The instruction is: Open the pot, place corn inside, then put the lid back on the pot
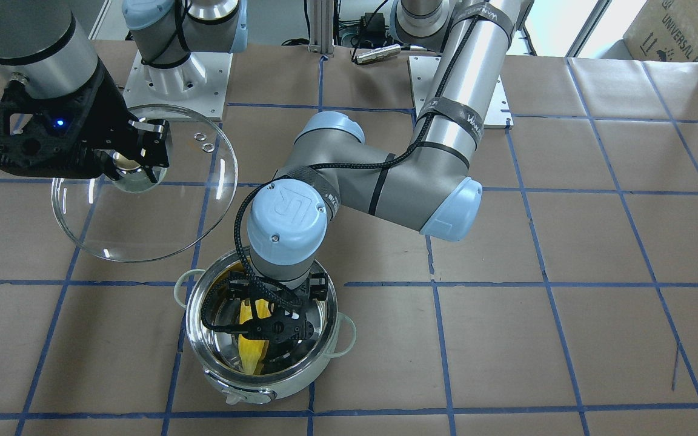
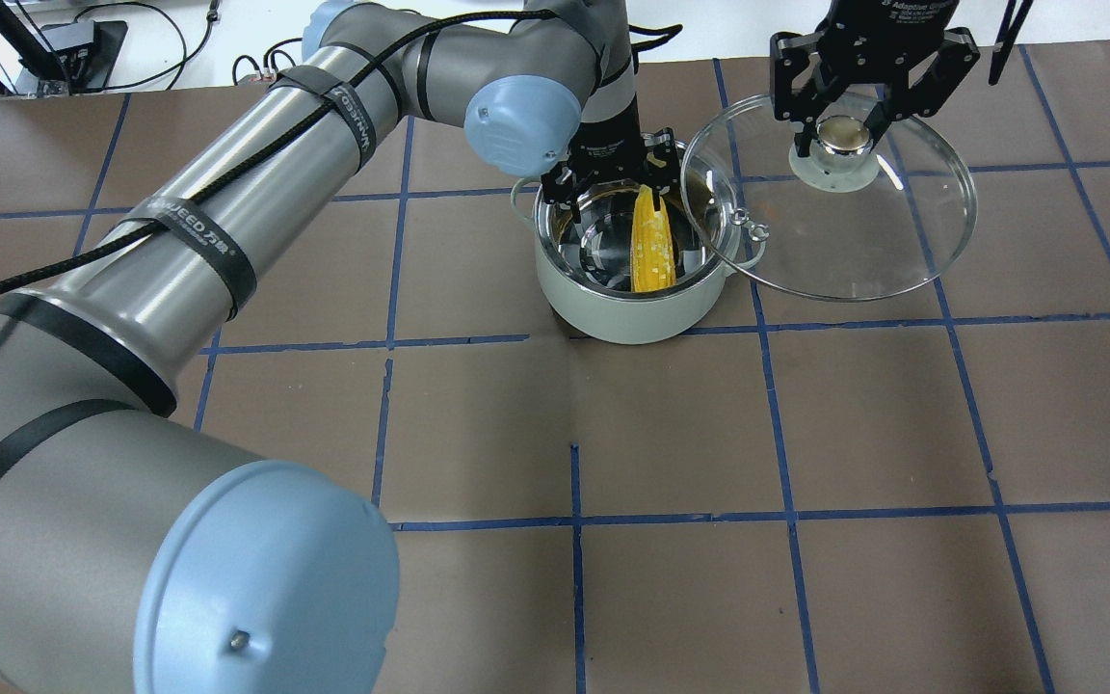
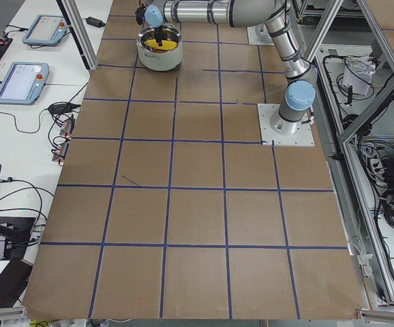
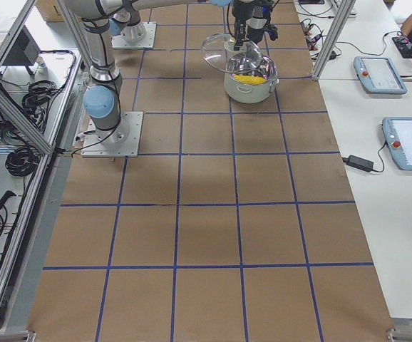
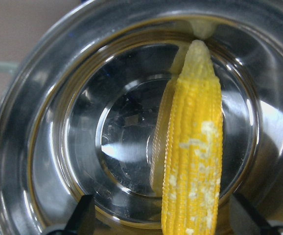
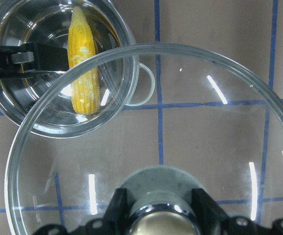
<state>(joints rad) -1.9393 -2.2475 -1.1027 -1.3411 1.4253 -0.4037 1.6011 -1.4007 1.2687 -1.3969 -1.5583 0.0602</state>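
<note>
The steel pot (image 2: pixel 613 313) stands open on the table, far centre in the overhead view. The yellow corn (image 2: pixel 653 246) lies inside it, leaning on the wall with its tip up. My left gripper (image 2: pixel 613 178) hangs just over the pot's mouth, open, with the corn (image 5: pixel 195 147) lying below its spread fingers. My right gripper (image 2: pixel 844 130) is shut on the knob of the glass lid (image 2: pixel 854 241) and holds it in the air beside the pot, its edge overlapping the pot's rim. From the front I see the pot (image 1: pixel 276 387), corn (image 1: pixel 251 351) and lid (image 1: pixel 161 212).
The table is covered in brown paper with a blue tape grid. The arms' base plates (image 1: pixel 176 79) sit at the robot's side. A metal cylinder (image 1: pixel 376 54) lies between them. Teach pendants (image 4: pixel 380 71) lie on the side bench.
</note>
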